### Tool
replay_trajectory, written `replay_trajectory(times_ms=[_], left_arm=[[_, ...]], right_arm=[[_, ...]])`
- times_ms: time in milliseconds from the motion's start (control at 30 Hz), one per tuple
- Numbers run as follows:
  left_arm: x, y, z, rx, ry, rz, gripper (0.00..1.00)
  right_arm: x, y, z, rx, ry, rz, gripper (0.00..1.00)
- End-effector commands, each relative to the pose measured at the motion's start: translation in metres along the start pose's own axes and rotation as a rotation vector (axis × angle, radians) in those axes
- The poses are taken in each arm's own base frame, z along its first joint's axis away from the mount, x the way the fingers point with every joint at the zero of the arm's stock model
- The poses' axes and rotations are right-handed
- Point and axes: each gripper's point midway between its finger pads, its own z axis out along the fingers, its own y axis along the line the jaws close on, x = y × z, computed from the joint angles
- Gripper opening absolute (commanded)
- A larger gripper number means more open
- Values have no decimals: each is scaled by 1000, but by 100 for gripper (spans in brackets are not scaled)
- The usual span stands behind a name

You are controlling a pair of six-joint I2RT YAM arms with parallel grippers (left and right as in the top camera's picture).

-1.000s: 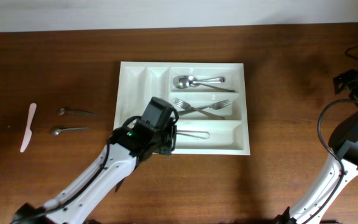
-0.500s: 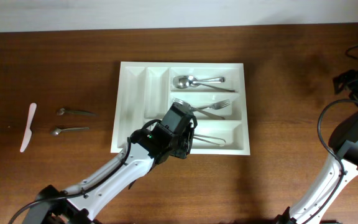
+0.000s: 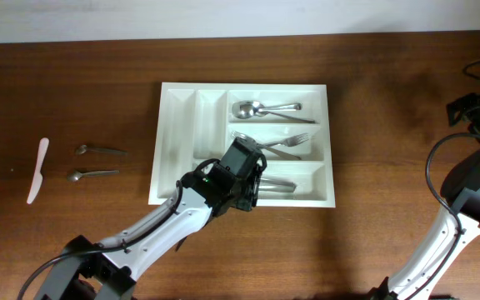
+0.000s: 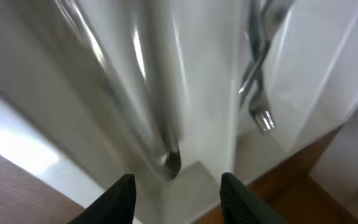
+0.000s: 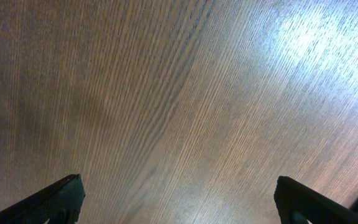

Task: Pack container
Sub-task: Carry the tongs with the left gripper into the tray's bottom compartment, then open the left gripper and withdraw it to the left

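Note:
The white container [image 3: 177,125] lies mid-table. Its right side has three long compartments: spoons [image 3: 261,109] in the far one, forks [image 3: 277,143] in the middle one, silver utensils [image 3: 280,185] in the near one. My left gripper [image 3: 257,179] hovers low over the near compartment's left end. In the left wrist view the left gripper [image 4: 178,186] is open, and a blurred silver handle [image 4: 157,124] lies on the tray floor just past its tips, not held. A fork [image 4: 258,93] shows in the adjacent slot. My right gripper [image 5: 178,193] is open over bare wood.
Two small spoons [image 3: 100,150] [image 3: 92,175] and a pale plastic knife [image 3: 37,170] lie on the table at the left. The right arm [image 3: 473,167] stands at the table's right edge, with cables behind it.
My left gripper carried a silver utensil to the right over the near compartment, then opened. The utensil now lies in that compartment. The right arm has not moved.

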Motion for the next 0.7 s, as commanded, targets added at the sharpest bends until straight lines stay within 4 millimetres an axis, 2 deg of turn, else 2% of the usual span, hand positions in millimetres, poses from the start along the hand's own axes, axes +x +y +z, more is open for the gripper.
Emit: replay_trajectory(times_ms=[0,67,200,300,367,400,433,467,533,600,667], left_arm=[[-3,-10,0,35,-25,-5,47],[-4,-10,0,39,-32,-5,54],[-1,-18,-1,71,-18,6,59],[-3,-49,-14,164,-18,142,64],[-18,-84,-49,238,-69,325,69],[-44,-103,-87,246,-172,478,81],[-54,-107,-101,237,-217,529,93],[-72,-113,-125,221,-294,630,99],[-80,-121,-151,242,-310,739,99],[-78,-120,-170,279,-260,778,99],[-99,-112,-189,249,-339,767,99]], right_arm=[[-2,-2,-20,-26,-45,3,99],[-2,-2,-20,-26,-45,3,99],[-2,-2,-20,-26,-45,3,99],[-2,-2,-20,-26,-45,3,99],[-2,-2,-20,-26,-45,3,99],[-2,-2,-20,-26,-45,3,99],[-2,-2,-20,-26,-45,3,99],[-2,-2,-20,-26,-45,3,99],[-2,-2,-20,-26,-45,3,99],[-2,-2,-20,-26,-45,3,99],[-2,-2,-20,-26,-45,3,99]])
